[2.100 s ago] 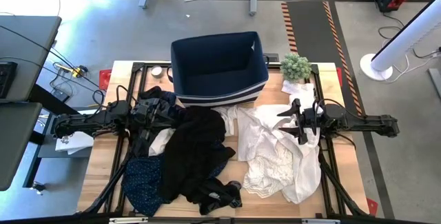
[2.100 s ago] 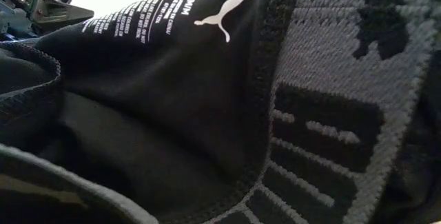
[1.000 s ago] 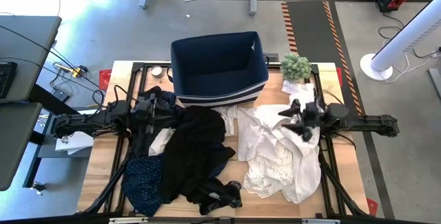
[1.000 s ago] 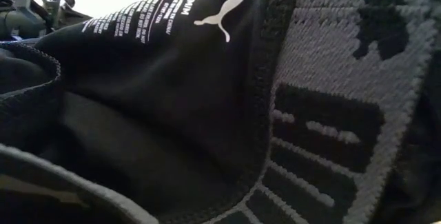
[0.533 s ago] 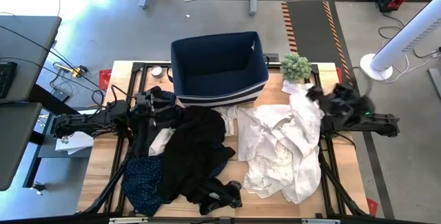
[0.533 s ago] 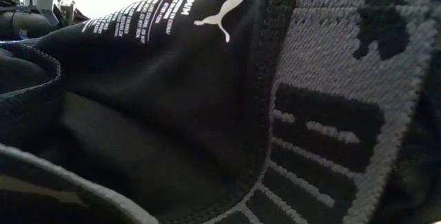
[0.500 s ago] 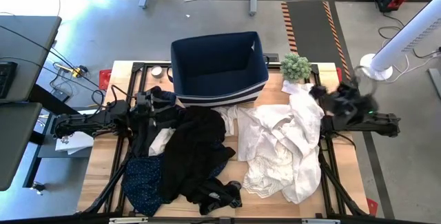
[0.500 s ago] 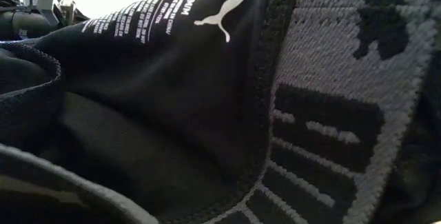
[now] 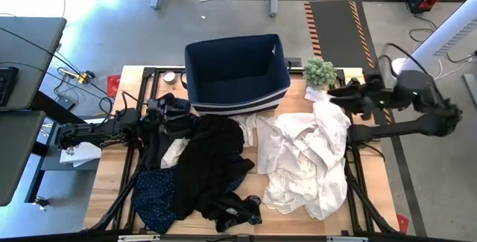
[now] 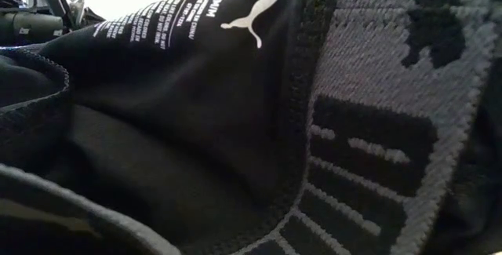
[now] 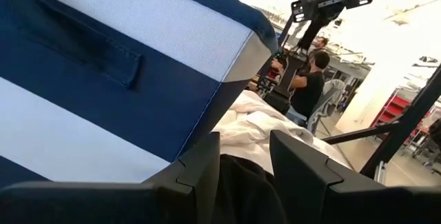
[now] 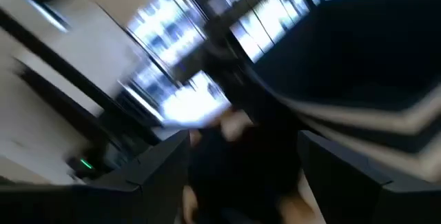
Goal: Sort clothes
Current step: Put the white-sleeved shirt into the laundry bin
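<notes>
The clothes lie in one sprawl across the desk (image 9: 356,197), in front of the navy fabric bin (image 9: 237,72). White garments (image 9: 305,160) fill the right half, a long black pile (image 9: 212,164) runs down the middle from the bin's front wall toward the near edge, and the speckled navy garment (image 9: 154,193) sits at the near left. Another dark garment (image 9: 179,112) is bunched at the black pile's far left corner, close to the bin.

The left claw (image 9: 162,113) rests low at that bunch. In its wrist view the fingers (image 11: 200,172) stand apart with dark cloth between them, and the bin's striped wall is close ahead; whether they grip the cloth cannot be told.

The right claw (image 9: 344,93) is raised clear of the desk near the small plant (image 9: 319,71), above the far right edge of the white garments, which lie below it and toward the centre. Its fingers appear apart and empty.

Judgement: the left arm is nearer the dark items, the right arm nearer the whites.
</notes>
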`<state>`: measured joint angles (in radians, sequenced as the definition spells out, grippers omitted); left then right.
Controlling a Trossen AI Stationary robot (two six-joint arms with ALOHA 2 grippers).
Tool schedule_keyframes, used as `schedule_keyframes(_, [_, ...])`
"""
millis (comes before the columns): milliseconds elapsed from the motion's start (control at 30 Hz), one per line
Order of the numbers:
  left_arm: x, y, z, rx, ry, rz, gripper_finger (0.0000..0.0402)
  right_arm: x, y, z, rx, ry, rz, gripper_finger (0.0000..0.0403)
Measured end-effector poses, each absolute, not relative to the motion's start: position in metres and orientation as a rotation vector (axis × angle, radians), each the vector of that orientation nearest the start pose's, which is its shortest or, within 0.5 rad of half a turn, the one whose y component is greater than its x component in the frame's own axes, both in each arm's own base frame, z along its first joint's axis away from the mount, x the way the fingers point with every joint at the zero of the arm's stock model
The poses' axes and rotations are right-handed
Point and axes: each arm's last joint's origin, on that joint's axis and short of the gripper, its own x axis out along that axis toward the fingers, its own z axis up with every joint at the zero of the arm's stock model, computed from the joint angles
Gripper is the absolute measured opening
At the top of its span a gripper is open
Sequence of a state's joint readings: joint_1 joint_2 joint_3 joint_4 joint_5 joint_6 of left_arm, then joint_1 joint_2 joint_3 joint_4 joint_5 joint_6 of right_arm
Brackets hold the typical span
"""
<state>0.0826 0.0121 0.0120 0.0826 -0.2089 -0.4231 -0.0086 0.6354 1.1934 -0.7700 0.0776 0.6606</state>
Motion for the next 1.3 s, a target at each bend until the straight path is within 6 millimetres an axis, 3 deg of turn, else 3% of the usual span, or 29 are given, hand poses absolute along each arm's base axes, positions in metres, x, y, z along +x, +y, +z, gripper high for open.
schedule_keyframes(200, [0.096, 0.014, 0.175, -0.428, -0.144, 0.269, 0.0126, 0.110, -0.001, 0.441, 0.710, 0.473, -0.196, 0.0264])
schedule_keyframes(433, [0.096, 0.014, 0.175, -0.428, -0.144, 0.271, 0.0126, 0.161, 0.002, 0.440, 0.895, 0.542, -0.176, 0.0264])
schedule_keyframes(667, [0.096, 0.014, 0.174, -0.445, -0.145, 0.271, 0.0126, 0.210, 0.003, 0.407, 0.815, 0.787, -0.204, 0.0264])
schedule_keyframes(767, [0.096, 0.014, 0.174, -0.446, -0.145, 0.272, 0.0126, 0.220, 0.003, 0.386, 0.745, 0.968, -0.255, 0.0264])
schedule_keyframes(900, [0.096, 0.014, 0.174, -0.446, -0.145, 0.272, 0.0126, 0.227, 0.004, 0.361, 0.472, 1.212, -0.316, 0.0264])
schedule_keyframes(1000, [0.096, 0.014, 0.174, -0.446, -0.145, 0.272, 0.0126, 0.239, 0.007, 0.351, 0.217, 1.261, -0.256, 0.0264])
schedule_keyframes(1100, [0.096, 0.014, 0.174, -0.447, -0.145, 0.272, 0.0126, 0.255, 0.008, 0.341, 0.084, 1.252, -0.161, 0.0264])
schedule_keyframes(1167, [0.096, 0.014, 0.174, -0.446, -0.144, 0.272, 0.0126, 0.262, 0.005, 0.326, 0.073, 1.244, -0.135, 0.0264])
schedule_keyframes(1300, [0.096, 0.014, 0.174, -0.446, -0.144, 0.272, 0.0126, 0.261, -0.004, 0.274, 0.168, 1.296, -0.183, 0.0264])
